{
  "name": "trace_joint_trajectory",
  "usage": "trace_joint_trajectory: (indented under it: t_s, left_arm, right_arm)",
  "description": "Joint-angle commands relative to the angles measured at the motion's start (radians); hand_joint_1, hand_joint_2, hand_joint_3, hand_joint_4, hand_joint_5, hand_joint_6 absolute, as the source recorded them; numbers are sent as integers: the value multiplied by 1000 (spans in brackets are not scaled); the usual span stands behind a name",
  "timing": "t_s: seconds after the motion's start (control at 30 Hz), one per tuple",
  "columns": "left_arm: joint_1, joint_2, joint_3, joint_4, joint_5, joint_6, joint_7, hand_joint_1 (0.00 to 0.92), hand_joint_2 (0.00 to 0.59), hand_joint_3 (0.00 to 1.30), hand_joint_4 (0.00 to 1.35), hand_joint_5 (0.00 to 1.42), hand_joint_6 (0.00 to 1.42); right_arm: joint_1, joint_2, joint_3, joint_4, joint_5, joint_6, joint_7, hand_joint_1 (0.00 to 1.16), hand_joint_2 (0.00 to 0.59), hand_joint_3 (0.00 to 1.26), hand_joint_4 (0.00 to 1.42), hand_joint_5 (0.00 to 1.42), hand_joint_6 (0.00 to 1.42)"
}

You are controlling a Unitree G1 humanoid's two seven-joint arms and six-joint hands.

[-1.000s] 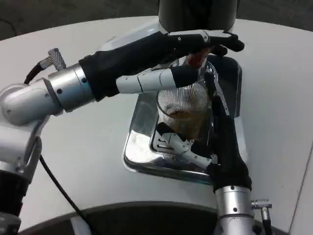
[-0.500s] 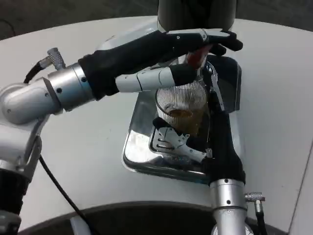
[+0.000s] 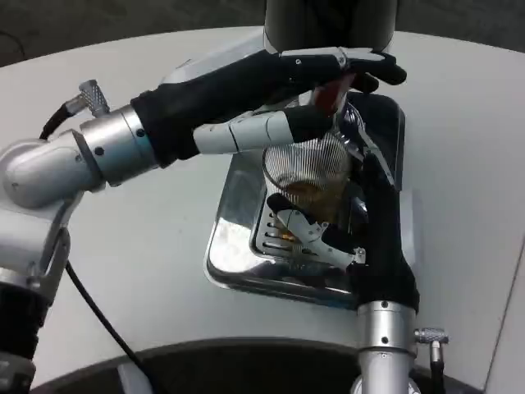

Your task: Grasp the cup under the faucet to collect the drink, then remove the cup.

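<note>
The ribbed clear cup (image 3: 308,174) stands on the slotted grille of the shiny steel drip tray (image 3: 234,246), right beneath the dispenser's red faucet handle (image 3: 330,96), with brown drink pooled in its lower part. Over the last second the cup has barely shifted in the picture and the drink level looks much the same, so filling seems to be under way but not far along. The right hand (image 3: 365,217) is only now closing round the cup from the right side, its fingers (image 3: 316,235) curled round the near wall; its forearm has swung slightly back and forth. The left hand (image 3: 271,94) lies stretched over the handle, fingers (image 3: 361,61) extended and close together on top, much as it was. My reading: collecting goes on, and removal should wait until the faucet is released.
</note>
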Motion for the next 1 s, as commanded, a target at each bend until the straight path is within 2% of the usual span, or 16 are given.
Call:
trace_joint_trajectory:
  t_s: [0.03,0.1,0.43,0.7,1.0]
  left_arm:
    - [49,10,-20,21,43,35,-24,0,102,240,96,159,8]
    - [57,4,-14,20,27,54,-22,0,104,243,96,159,8]
    - [86,-23,31,-1,-81,197,-29,0,112,247,80,150,11]
    - [108,-50,71,-37,-156,305,-16,0,113,247,56,126,7]
    - [136,-68,110,-77,-160,316,20,0,113,289,42,121,12]
  right_arm:
    - [18,10,-10,2,-2,-5,-28,916,153,347,489,503,456]
    - [16,10,-14,3,-1,-4,-35,955,156,407,553,579,515]
    - [24,6,-30,-23,-9,3,-60,1011,154,612,732,790,680]
    - [48,3,-36,-69,-15,6,-57,1014,154,694,785,884,794]
    - [101,2,-21,-170,-29,17,-32,1024,119,762,831,977,918]
